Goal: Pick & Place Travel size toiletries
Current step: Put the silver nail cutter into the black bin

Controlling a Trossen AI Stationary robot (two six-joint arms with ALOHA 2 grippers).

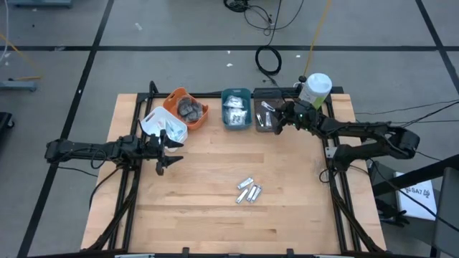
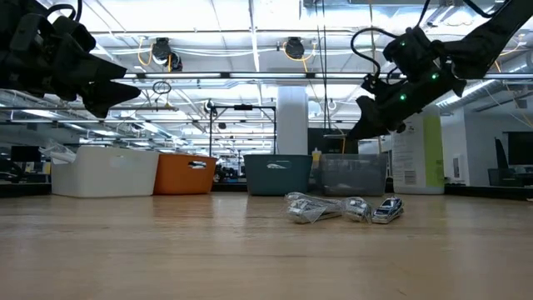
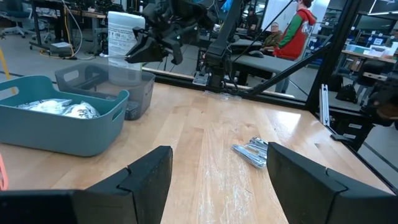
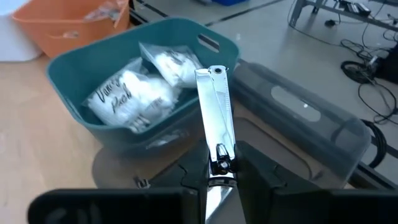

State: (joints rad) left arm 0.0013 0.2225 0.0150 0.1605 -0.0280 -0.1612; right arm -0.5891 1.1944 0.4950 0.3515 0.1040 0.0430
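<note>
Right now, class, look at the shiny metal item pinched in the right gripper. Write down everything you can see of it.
The silver nail clipper is a slim, mirror-bright metal bar with a small hole at its free end and a rivet near the held end. The right gripper is shut on its lower end, so it sticks out forward past the fingers. It hangs in the air above the grey bin, beside the teal bin, touching only the fingers.
</note>
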